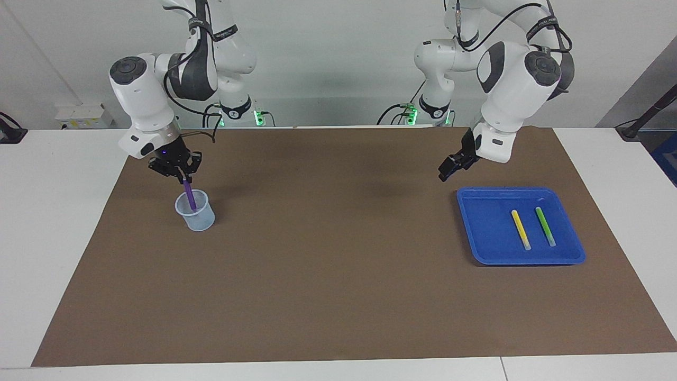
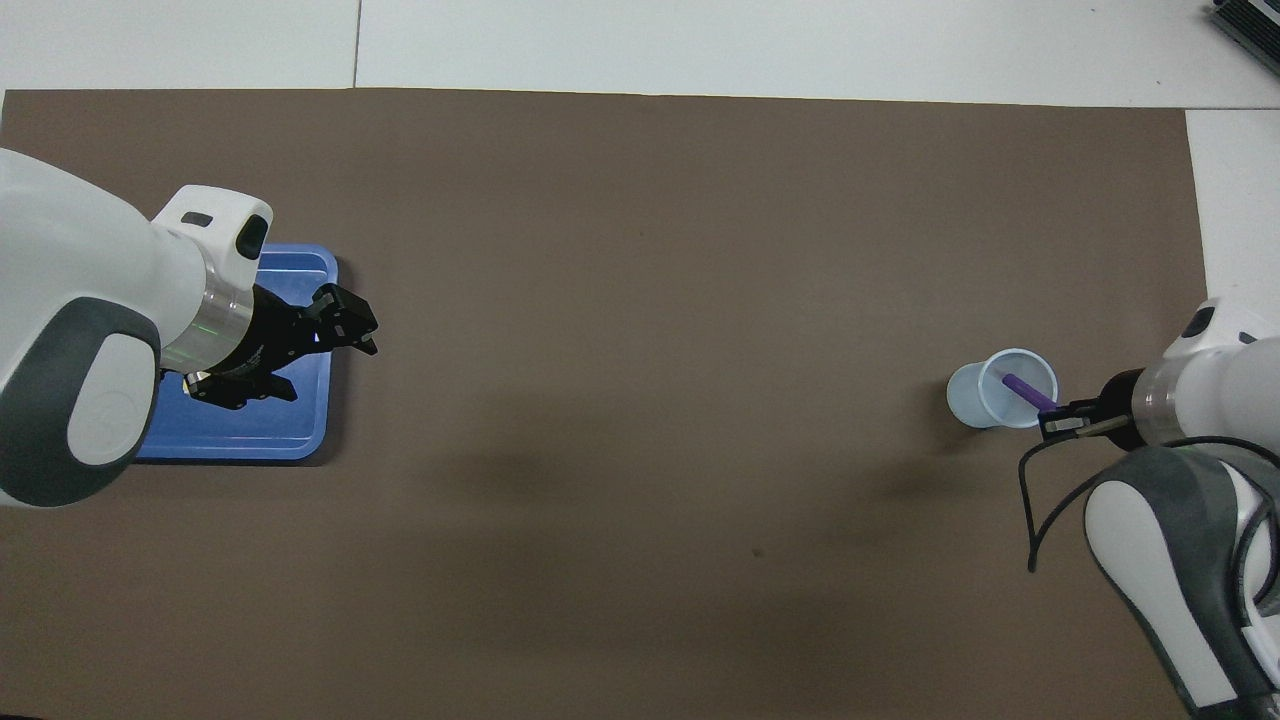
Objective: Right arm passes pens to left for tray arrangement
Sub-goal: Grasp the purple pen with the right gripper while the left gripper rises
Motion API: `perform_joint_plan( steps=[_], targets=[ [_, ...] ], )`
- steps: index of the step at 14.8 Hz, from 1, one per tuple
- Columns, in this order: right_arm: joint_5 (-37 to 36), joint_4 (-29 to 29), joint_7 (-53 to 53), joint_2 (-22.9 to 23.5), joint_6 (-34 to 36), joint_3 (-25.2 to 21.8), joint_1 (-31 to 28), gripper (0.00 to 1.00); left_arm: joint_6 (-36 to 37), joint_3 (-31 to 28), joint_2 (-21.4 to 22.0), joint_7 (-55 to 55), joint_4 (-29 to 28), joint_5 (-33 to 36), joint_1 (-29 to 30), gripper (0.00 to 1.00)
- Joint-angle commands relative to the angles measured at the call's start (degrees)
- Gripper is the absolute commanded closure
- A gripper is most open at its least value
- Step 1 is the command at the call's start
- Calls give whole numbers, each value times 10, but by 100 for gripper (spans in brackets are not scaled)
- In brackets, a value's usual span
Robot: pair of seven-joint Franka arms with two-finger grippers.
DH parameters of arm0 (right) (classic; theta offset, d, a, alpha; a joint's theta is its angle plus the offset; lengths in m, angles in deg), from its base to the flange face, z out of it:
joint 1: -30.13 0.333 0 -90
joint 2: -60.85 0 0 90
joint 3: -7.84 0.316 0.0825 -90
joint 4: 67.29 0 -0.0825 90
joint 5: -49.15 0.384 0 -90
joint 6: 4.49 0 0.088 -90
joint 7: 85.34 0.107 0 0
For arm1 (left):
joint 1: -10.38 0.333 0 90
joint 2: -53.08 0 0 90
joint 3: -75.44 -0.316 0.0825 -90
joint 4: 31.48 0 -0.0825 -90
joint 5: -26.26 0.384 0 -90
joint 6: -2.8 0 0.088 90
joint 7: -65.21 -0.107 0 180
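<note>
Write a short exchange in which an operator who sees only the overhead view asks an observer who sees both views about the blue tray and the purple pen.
Operator: The left arm covers much of the tray. What lies in it?
Observer: A yellow pen and a green pen lie side by side, apart.
Operator: Is the purple pen clear of the cup?
Observer: No. The right gripper holds its top, but its lower end is inside the cup.

2 pens (image 1: 531,227) in tray (image 1: 476,233); 1 pen (image 1: 189,197) in cup (image 1: 197,218).
</note>
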Motion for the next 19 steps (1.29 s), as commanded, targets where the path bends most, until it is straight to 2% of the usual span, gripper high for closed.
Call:
perform_joint_plan(
  steps=[1, 5, 7, 11, 15, 19],
  targets=[
    [-13, -55, 16, -2, 76, 5, -1, 100, 16, -5, 13, 28, -5, -6, -16, 0],
    [-4, -117, 15, -10, 160, 12, 0, 100, 35, -5, 20, 48, -4, -6, -27, 0],
    [2, -129, 13, -17, 184, 17, 0, 100, 42, -4, 34, 49, -3, -14, -29, 0],
    [88, -151, 10, -31, 230, 20, 0, 100, 57, -1, 51, 96, -4, -45, -30, 0],
    [175, -152, 9, -31, 245, 19, 21, 100, 52, 5, 55, 136, -9, -85, -29, 0],
    [256, -152, 6, -32, 253, 18, 40, 100, 46, 6, 58, 199, -17, -94, -50, 0]
  ],
)
